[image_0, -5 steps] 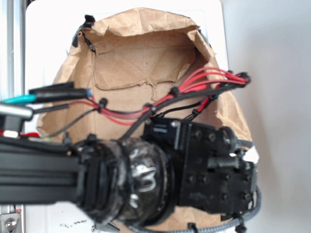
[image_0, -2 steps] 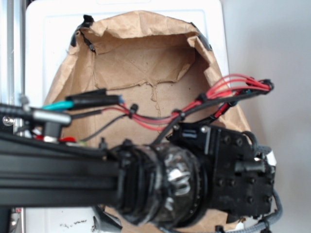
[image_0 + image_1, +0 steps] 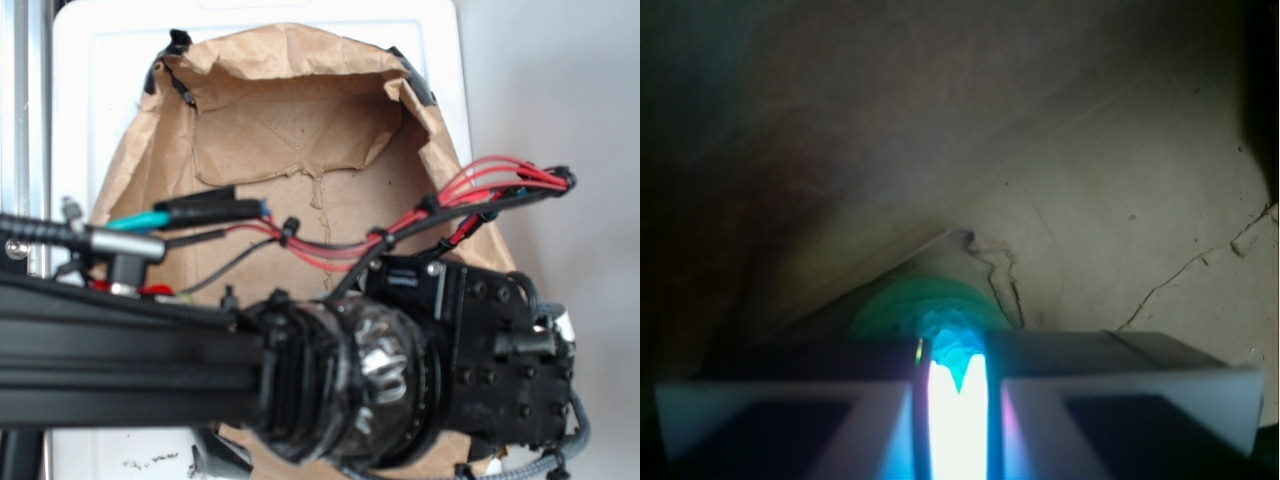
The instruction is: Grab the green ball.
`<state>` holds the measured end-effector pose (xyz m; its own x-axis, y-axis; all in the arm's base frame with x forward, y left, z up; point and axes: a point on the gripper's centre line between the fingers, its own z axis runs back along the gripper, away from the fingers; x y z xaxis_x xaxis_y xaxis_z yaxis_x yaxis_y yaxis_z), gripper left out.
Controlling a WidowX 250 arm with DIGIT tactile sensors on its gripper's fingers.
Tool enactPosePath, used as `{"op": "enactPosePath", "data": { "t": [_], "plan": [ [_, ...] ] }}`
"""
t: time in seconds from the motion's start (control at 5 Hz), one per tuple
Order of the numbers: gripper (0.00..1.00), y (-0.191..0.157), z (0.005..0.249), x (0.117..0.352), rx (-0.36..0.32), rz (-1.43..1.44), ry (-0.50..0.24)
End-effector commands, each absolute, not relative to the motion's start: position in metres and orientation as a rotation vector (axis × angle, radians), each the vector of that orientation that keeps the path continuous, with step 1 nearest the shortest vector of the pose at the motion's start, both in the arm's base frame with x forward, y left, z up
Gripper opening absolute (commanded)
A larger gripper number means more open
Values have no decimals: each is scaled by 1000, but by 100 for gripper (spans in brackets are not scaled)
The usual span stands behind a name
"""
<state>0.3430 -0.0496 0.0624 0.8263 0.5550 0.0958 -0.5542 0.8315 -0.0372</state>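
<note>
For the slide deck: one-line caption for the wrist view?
Wrist view: gripper over paper bag floor, green ball just beyond its nearly closed fingers.

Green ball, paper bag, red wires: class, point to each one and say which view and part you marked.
green ball (image 3: 925,305), wrist view, its upper curved surface.
paper bag (image 3: 290,130), exterior view, its creased back wall.
red wires (image 3: 500,172), exterior view, the bundle's upper loop.

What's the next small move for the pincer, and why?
Probably ease forward a touch, then close. In the wrist view the green ball sits just beyond the pincer, centred on its narrow gap, against the paper bag wall.
</note>
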Motion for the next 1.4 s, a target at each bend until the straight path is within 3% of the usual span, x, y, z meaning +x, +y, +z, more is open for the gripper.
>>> {"op": "enactPosePath", "data": {
  "t": [0.0, 0.4, 0.6, 1.0, 1.2],
  "plan": [
    [100, -40, 101, 347, -96, 566, -170],
    [100, -38, 115, 346, -163, 556, -214],
    [100, -39, 109, 346, -169, 559, -218],
    [100, -50, 86, 349, -168, 567, -182],
    [100, -53, 65, 351, -176, 556, -100]
  ]
}}
